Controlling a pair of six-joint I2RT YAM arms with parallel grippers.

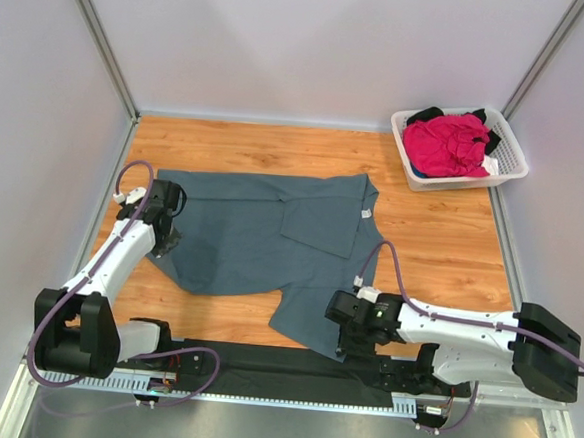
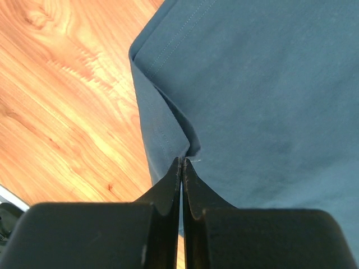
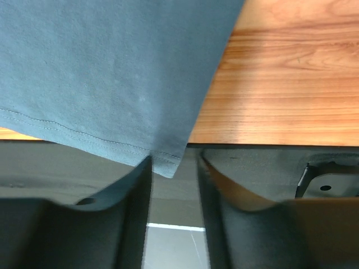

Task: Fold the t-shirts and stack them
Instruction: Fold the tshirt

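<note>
A large slate blue-grey t-shirt [image 1: 256, 239] lies spread on the wooden table, its small neck label [image 1: 366, 213] toward the right. My left gripper [image 1: 168, 232] is at the shirt's left edge. In the left wrist view it [image 2: 183, 161] is shut, with a puckered fold of the blue-grey cloth [image 2: 263, 95] running into its tips. My right gripper [image 1: 343, 333] is at the shirt's near right corner, which hangs over the table's front edge. It [image 3: 174, 158] stands open, and the hem corner [image 3: 166, 162] sits between its fingers, close to the left one. Magenta-pink [image 1: 444, 142] and black [image 1: 427, 115] t-shirts lie in the basket.
A white slatted basket [image 1: 508, 166] stands at the back right corner of the table. Grey walls with metal posts enclose the table on three sides. A black rail [image 1: 262, 362] with both arm bases runs along the near edge. Bare wood [image 1: 440, 249] shows right of the shirt.
</note>
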